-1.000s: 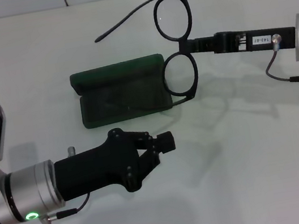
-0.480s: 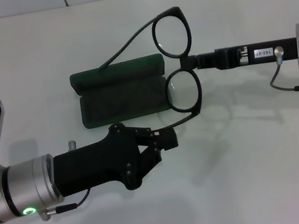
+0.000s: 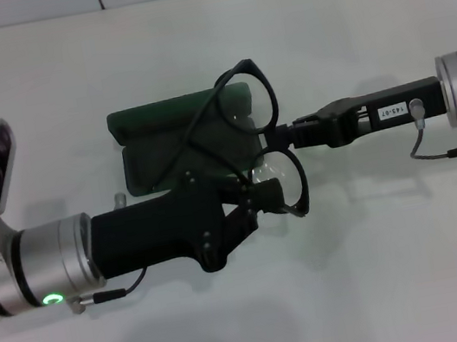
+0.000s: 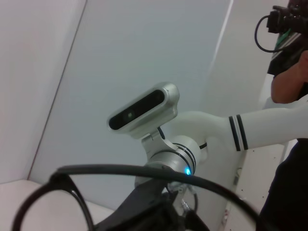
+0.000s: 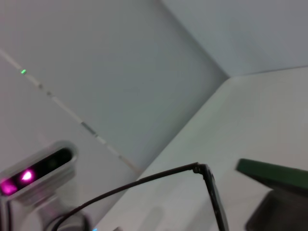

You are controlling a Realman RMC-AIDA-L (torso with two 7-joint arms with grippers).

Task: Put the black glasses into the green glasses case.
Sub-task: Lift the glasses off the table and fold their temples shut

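The thin black-framed glasses (image 3: 271, 151) are pinched at the bridge by the right gripper (image 3: 280, 136), over the open dark green hard case's (image 3: 166, 137) right edge; the left gripper (image 3: 259, 196) is closed

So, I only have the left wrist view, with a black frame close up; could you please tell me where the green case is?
Observer: The green case lies open on the white table, with the glasses over its right end.
Operator: Thank you. Which pincer holds the glasses?
Observer: The right pincer grips them at the bridge, between the two lenses.
Operator: And where is the left one?
Observer: The left pincer is at the nearer lens, just in front of the case.
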